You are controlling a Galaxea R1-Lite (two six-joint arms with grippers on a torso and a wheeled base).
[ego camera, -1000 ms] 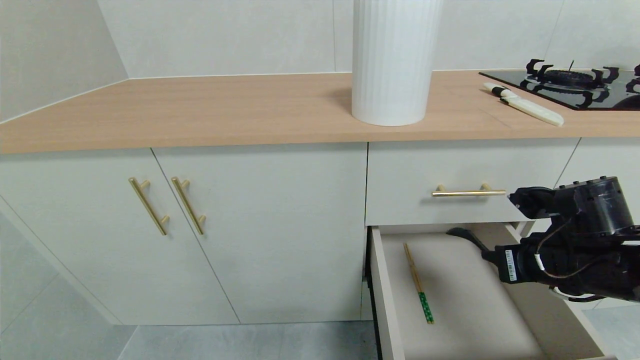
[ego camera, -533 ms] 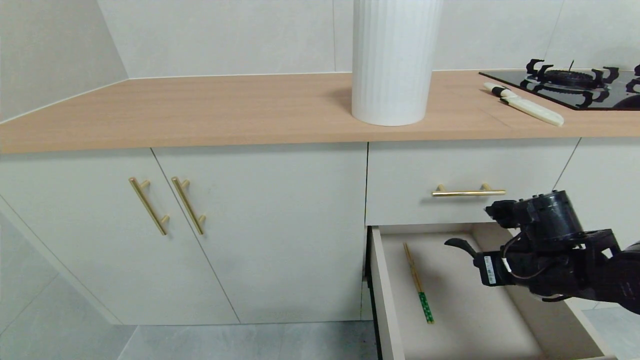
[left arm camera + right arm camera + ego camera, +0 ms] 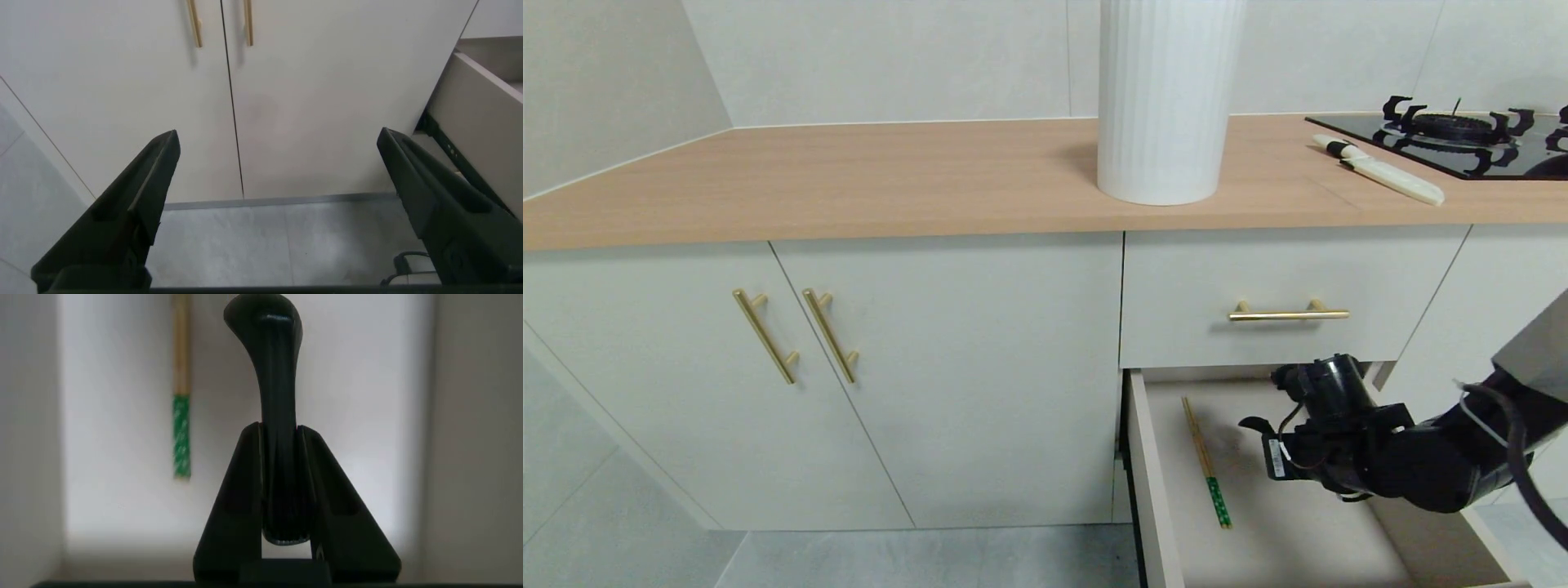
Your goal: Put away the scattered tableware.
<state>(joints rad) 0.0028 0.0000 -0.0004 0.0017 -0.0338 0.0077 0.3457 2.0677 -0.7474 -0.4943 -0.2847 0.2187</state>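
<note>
Head view has my right gripper [image 3: 1267, 441] inside the open lower drawer of pale grey board [image 3: 1150, 482], hanging above its floor. The gripper is clenched on a slim black utensil with a rounded end [image 3: 1252, 424], which sticks out ahead of my fingers toward the drawer's left wall. From the right wrist view the gripper [image 3: 278, 457] has both fingers pressed against the utensil's [image 3: 265, 343] stem, and the rounded tip juts well past them; I cannot tell what kind of utensil it is. A pair of wooden chopsticks with green patterned ends [image 3: 1205, 474] lies flat on the drawer floor, just to the left of my right gripper and not touching the utensil; the right wrist view shows the chopsticks [image 3: 181, 416] beside the utensil with a bare strip of drawer floor [image 3: 359, 416] on the other side. Above my right gripper sits a shut drawer with a gold bar handle [image 3: 1288, 314], and higher up on the wooden table [image 3: 849, 180] a white knife with a black band [image 3: 1380, 170] lies between a tall white ribbed cylinder [image 3: 1164, 98] and a black gas hob [image 3: 1462, 135]. My left gripper [image 3: 278, 155] is released, fingers spread wide, facing pale cabinet doors with gold handles [image 3: 196, 20].
</note>
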